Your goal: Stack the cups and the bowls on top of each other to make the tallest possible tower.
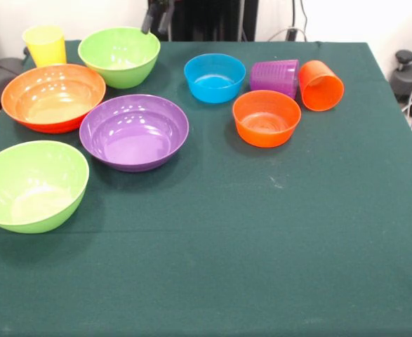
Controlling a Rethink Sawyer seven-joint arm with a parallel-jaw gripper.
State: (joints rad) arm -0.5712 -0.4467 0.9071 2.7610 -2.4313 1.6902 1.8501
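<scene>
Bowls, glossy and round, sit open side up on your green cloth table [276, 253]. Take the purple bowl [134, 132] as centre: orange bowl [52, 97] touching its left, lime bowls behind [119, 56] and front-left [31, 185], yellow cup [45, 45] upright far left, blue bowl [215, 77] and small orange bowl [266, 118] right. Beyond those, the ribbed purple cup [276, 76] and orange cup [321, 86] lie tipped. Claw [156, 17] shows at the top edge; you cannot tell its state.

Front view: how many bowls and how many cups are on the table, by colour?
Bowls: 6 – green, green, big orange, purple, blue, small orange.
Cups: 3 – yellow upright; purple and orange on their sides.
Total: 9.
</scene>
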